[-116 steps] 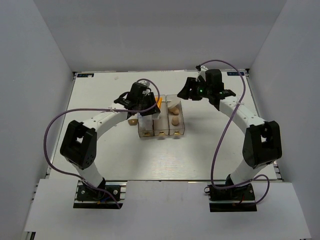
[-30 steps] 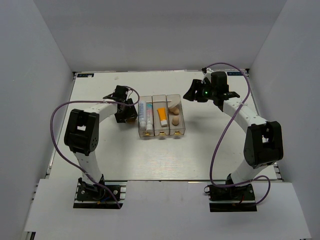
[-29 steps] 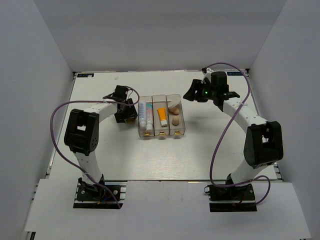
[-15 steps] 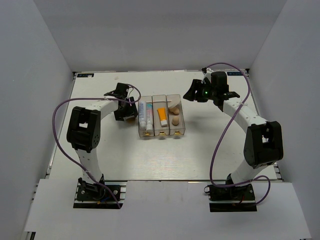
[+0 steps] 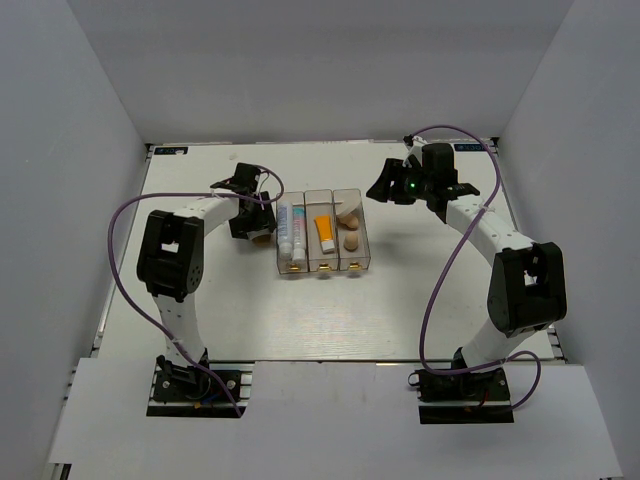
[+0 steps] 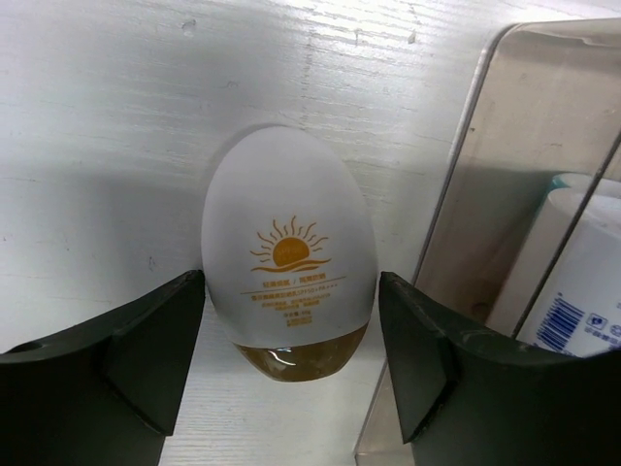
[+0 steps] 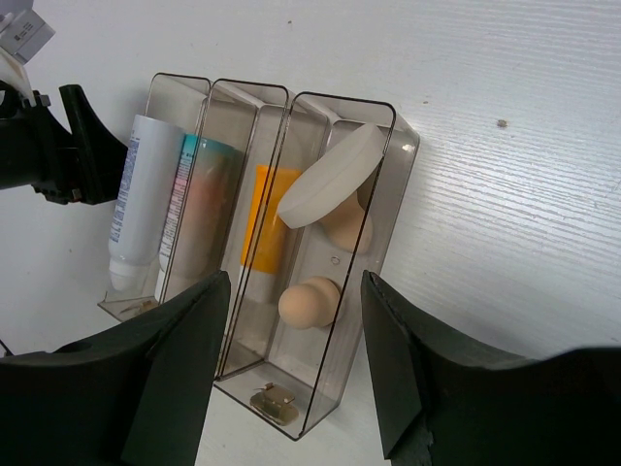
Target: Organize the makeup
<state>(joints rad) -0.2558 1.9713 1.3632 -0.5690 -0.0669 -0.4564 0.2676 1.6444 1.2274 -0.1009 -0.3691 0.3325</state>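
- My left gripper [image 6: 291, 283] is spread wide, a finger on each side of a white egg-shaped case [image 6: 289, 228] with an orange sun print and a golden base
- That case lies on the white table [image 5: 400, 300] just outside the left wall of the clear three-compartment box [image 5: 322, 265]; the fingers are at its flanks, and I see no firm pinch on it
- My right gripper [image 7: 294, 280] hangs open and empty above the box's far right side
- Left compartment: the plain white tube [image 7: 136, 194] and the white tube with pink-blue gradient [image 7: 194, 204] lie side by side
- Middle compartment: the orange tube with white cap [image 7: 267, 218]
- Right compartment: the round cream puff [image 7: 330, 175] leans tilted over one peach sponge [image 7: 354, 231], with a second sponge [image 7: 309, 301] nearer the gold latch [image 7: 270, 403]
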